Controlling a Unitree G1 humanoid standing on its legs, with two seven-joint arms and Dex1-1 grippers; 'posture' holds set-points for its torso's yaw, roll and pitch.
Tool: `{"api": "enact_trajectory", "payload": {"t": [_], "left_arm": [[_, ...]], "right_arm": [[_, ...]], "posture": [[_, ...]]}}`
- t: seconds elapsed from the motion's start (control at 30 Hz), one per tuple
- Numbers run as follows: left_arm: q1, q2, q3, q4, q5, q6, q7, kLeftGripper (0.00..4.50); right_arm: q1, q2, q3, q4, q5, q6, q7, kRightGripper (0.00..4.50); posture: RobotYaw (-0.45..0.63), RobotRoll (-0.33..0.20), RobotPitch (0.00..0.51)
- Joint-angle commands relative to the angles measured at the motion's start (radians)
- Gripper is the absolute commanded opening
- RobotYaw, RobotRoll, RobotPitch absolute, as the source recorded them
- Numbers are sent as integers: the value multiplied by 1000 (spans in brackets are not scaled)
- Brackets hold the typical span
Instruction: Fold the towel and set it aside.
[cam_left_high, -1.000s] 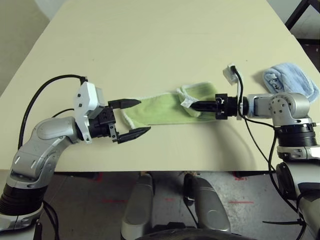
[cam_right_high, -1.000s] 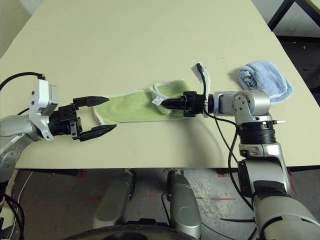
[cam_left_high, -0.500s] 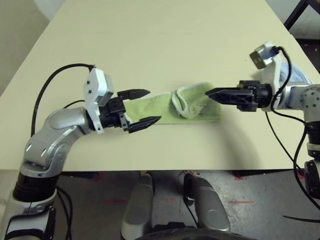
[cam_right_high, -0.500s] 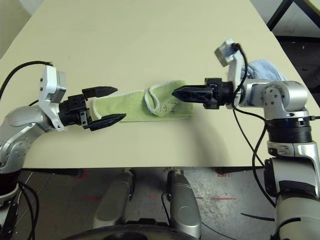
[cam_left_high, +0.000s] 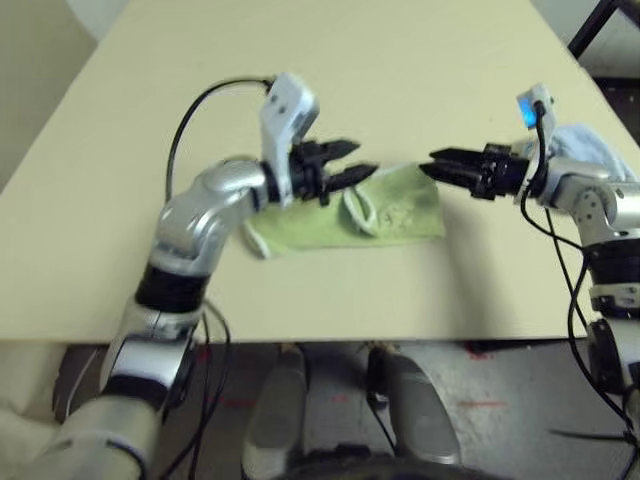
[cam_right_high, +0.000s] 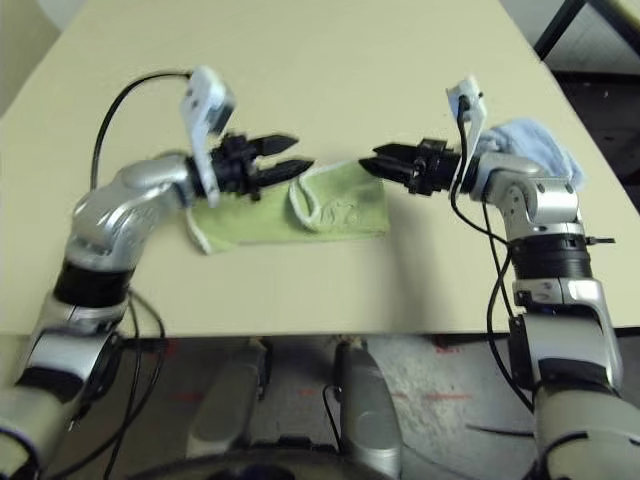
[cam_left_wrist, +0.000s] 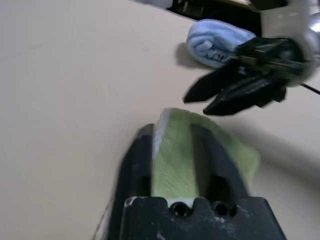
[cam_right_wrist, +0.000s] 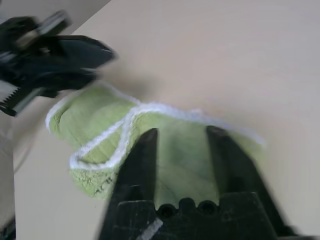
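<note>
Checking in from the remote station. The towel (cam_left_high: 400, 215) lies flat near the middle of the table (cam_left_high: 300, 60), stretched from 9 o'clock to 3 o'clock. Its 3 o'clock half is doubled over, with the white edging curling across the top.

The left gripper (cam_left_high: 350, 162) hangs over the towel's middle, pointing toward 3 o'clock. Its 2 fingers are a little apart, and in the left wrist view green cloth shows through the gap. I can't tell if it's touching the cloth.

The right gripper (cam_left_high: 432, 165) sits just at the towel's 3 o'clock end, pointing toward 9 o'clock. Its fingers are also parted, with nothing pinched between them. The 2 grippers are nearly tip to tip.

A blue cloth (cam_left_high: 590, 145) is bunched at 3 o'clock from the towel, behind the right arm.
</note>
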Motion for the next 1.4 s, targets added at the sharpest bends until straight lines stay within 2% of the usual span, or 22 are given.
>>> {"api": "enact_trajectory", "payload": {"t": [0.03, 0.1, 0.47, 0.6, 0.83, 0.97, 1.07, 1.13, 1.23, 1.4], "left_arm": [[-31, -52, -35, 81, 54, -22, 15, 0], [-39, -73, -43, 108, 74, -19, 12, 0], [-3, -78, -118, 179, 177, 38, -8, 0], [38, -20, -165, 206, 259, 54, 5, 0], [81, 17, -164, 171, 276, 77, -23, 0], [80, 5, -127, 143, 254, 27, -27, 0], [77, -9, -76, 67, 207, 38, -37, 561], [81, -14, -36, 1, 174, 68, -37, 1311], [94, 2, 31, -135, 115, 153, -32, 2410], [155, 67, 166, -361, 23, 319, 0, 4417]], "right_arm": [[27, 7, 20, -31, -22, -33, 12, 752], [35, 16, 26, -38, -28, -38, 14, 32], [88, 57, 115, -52, -94, -43, 11, 32], [109, 29, 152, -18, -146, -51, 22, 32], [119, 8, 161, 30, -181, -83, 44, 32], [108, 24, 145, 34, -165, -89, 56, 32], [96, 29, 125, 24, -136, -97, 84, 0], [90, 25, 115, 16, -116, -94, 110, 0], [76, 9, 98, 2, -87, -92, 149, 671], [49, -20, 76, -2, -66, -96, 197, 2541]], "posture": [[129, 0, 150], [123, 0, 149], [119, 0, 147], [131, 0, 147], [146, 0, 145], [150, 0, 145], [152, 0, 145], [153, 0, 146], [153, 0, 146], [165, 0, 161]]}}
